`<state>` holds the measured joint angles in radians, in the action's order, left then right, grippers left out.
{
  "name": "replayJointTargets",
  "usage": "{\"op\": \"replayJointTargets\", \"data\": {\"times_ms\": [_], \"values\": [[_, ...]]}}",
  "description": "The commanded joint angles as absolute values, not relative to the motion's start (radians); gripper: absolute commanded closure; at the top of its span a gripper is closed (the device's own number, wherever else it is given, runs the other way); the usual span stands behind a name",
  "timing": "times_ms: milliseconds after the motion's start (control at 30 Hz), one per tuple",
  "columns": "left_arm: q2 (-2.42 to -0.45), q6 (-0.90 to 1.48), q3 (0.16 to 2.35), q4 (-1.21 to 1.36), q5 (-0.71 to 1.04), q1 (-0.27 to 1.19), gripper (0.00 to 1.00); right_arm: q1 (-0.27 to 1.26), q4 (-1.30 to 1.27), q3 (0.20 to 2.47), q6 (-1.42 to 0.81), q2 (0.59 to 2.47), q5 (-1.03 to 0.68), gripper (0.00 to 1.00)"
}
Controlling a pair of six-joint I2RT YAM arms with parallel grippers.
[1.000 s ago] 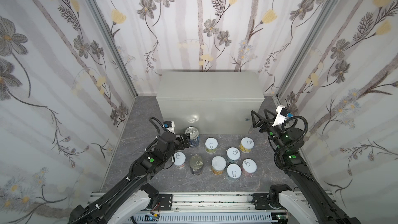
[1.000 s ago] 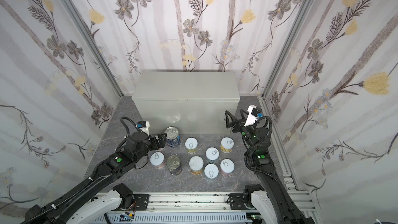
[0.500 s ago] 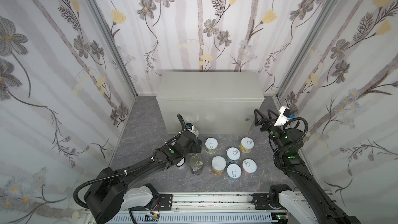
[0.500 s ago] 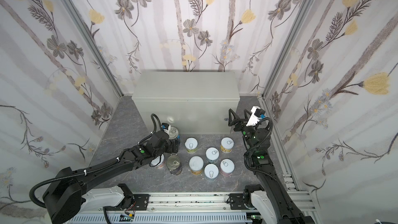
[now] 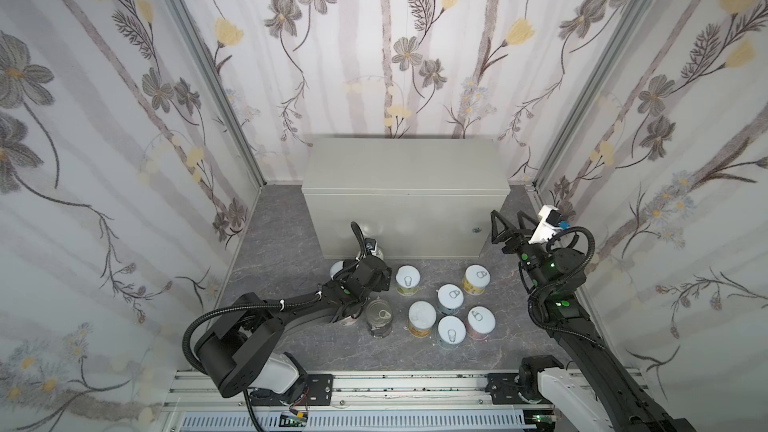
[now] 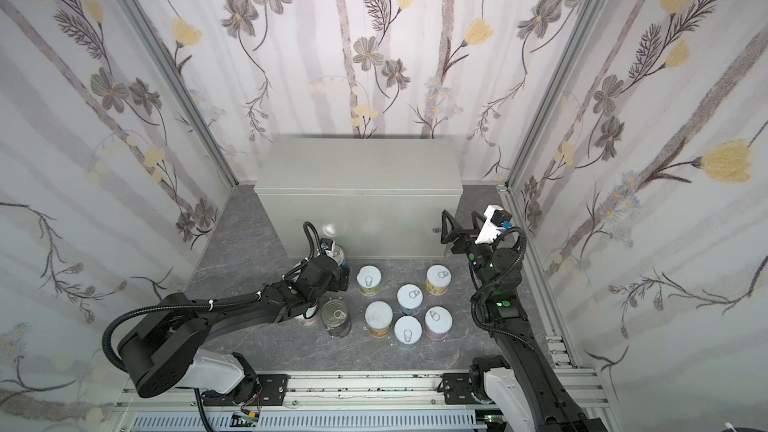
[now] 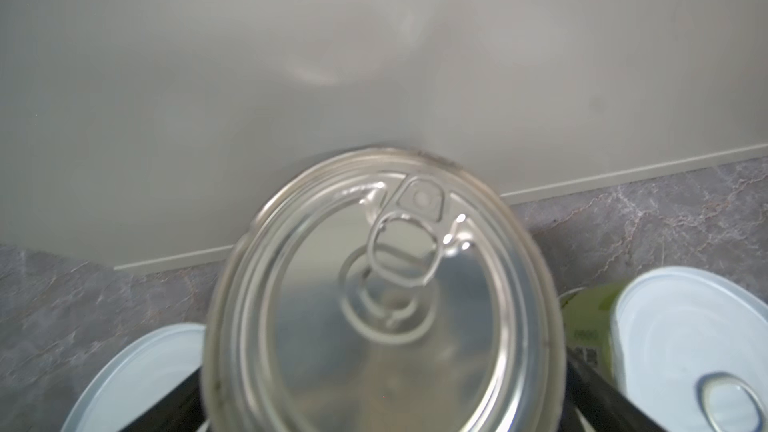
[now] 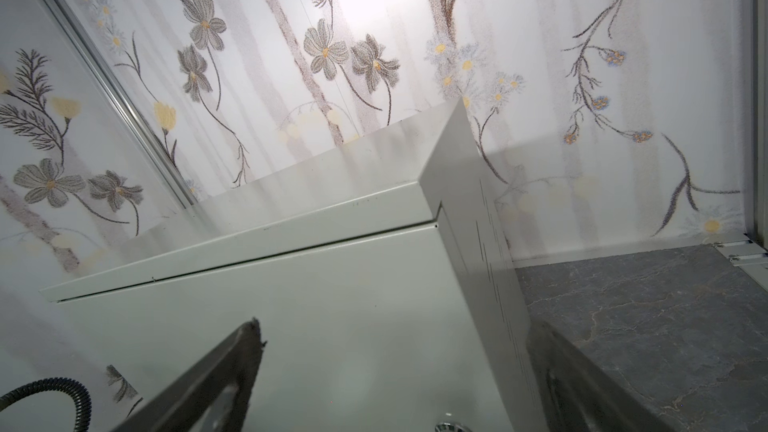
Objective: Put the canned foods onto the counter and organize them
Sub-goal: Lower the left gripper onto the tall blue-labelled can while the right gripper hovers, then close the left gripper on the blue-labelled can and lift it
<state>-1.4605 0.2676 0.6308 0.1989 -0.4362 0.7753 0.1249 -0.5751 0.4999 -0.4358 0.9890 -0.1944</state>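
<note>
Steel walls and a sealed pull-tab lid suggest the tall can (image 7: 382, 297) will handle as a stiff, fairly heavy thing. A firm squeeze should not dent it, but its smooth side could slip if pinched lightly or close to the rim. Taking it across the round body, about mid-height, looks best.

The left end effector (image 7: 386, 371) is poised for that, its jaws spread wide with one dark finger (image 7: 178, 396) on each side of the can. Nothing shows them pressing on it. The can stands upright on the floor (image 5: 282, 251), directly between those jaws. The front wall of the table (image 5: 399, 168) is just beyond it, and a short white-lidded can (image 7: 685, 338) sits close on either flank. That crowding leaves little room, so the fingers may nudge a neighbour.

More short cans (image 5: 450, 298) and a second tall can (image 5: 379, 317) stand behind and beside the left end effector, all on the floor, none yet on the table. The right end effector (image 5: 508, 226) hovers with jaws apart and empty, the table's near corner just ahead of it, well apart from the cans.
</note>
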Motion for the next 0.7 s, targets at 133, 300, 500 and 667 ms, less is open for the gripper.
{"op": "replayJointTargets", "data": {"times_ms": [133,300,500,667], "values": [[-1.52,0.285,0.644,0.396,-0.465,0.746,0.01,0.125,-0.551,0.508,-0.419,0.973,-0.163,0.0],[-1.544,0.285,0.64,0.438,-0.424,0.742,0.03,0.126,-0.542,0.508,-0.411,0.965,-0.155,0.0],[-1.559,0.276,0.644,0.438,-0.416,0.742,0.11,0.126,-0.538,0.508,-0.41,0.956,-0.158,0.0],[-1.547,0.276,0.641,0.418,-0.414,0.743,0.21,0.126,-0.544,0.508,-0.394,0.93,-0.161,0.0]]}}
